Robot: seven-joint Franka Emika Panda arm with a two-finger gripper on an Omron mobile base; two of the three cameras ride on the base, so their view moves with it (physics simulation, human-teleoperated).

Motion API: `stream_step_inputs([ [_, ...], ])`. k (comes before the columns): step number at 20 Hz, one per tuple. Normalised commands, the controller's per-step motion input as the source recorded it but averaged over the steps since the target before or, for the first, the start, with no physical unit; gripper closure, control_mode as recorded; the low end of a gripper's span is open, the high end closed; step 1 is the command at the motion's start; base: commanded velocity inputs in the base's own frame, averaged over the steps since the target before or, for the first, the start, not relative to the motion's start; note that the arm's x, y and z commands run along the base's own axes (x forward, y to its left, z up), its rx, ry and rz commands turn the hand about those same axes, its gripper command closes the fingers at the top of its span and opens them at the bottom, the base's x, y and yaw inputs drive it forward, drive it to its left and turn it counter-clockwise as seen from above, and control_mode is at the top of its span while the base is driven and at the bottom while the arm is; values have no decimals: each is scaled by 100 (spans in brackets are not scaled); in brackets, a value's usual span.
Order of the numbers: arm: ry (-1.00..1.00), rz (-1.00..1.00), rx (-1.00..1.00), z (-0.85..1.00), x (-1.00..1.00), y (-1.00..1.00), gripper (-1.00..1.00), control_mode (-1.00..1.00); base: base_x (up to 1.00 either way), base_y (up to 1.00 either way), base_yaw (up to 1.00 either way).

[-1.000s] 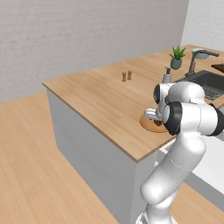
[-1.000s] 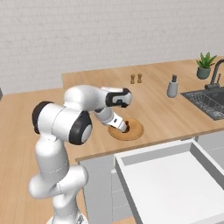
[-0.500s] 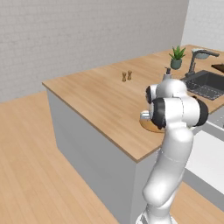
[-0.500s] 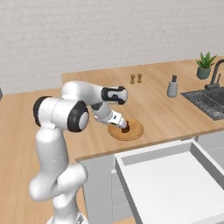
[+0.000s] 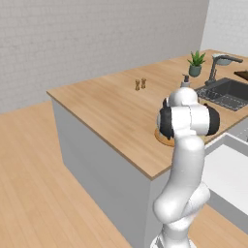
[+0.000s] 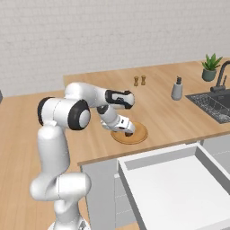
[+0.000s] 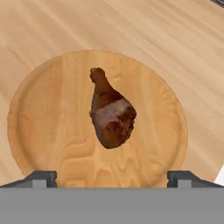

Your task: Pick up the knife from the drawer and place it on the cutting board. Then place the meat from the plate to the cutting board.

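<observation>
- The small reddish-brown drumstick of meat lies flat near the middle of the round, light-brown wooden plate, with bare rim showing all round it.
- In the hand view its long axis runs from 11 o'clock to 5 o'clock: the thin bone end points to 11 o'clock, the thick dark end to 5 o'clock.
- The white arm's two-finger gripper hangs directly above the plate, its two dark fingertips spread wide at the bottom of the hand view, one on each side of the meat and holding nothing.
- In the right base view the gripper sits low over the plate, and the hand hides part of the meat from that side.
- In the left base view the arm's own bulk covers most of the plate; a sliver of its rim shows at the arm's 9 o'clock.
- The plate rests on the light wooden countertop, near the front edge.
- The wide, shallow white drawer stands pulled out below that edge, at 5 o'clock from the plate in the right base view.
- Farther back on the counter, at 12 o'clock from the plate, stand two small brown shakers; at 2 o'clock a grey soap bottle; beyond it a dark sink with a dark tap and a green potted plant.
</observation>
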Motion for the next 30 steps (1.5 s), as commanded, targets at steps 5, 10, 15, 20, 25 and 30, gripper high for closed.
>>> stream_step_inputs([
  [5, 16, 0, 5, 0, 70, -47, -100, -100, 0, 0, 0],
  [10, 16, 0, 7, 0, 79, -35, -100, -100, 0, 0, 0],
  [15, 23, 0, 11, 0, 74, -39, -100, -100, 0, 0, 0],
  [20, 29, 0, 11, -12, 13, -7, -100, -100, 0, 0, 0],
  [25, 31, 0, 7, -11, 8, 0, 100, -100, 0, 0, 0],
  [30, 19, 0, 1, -2, 1, 5, 100, -100, 0, 0, 0],
])
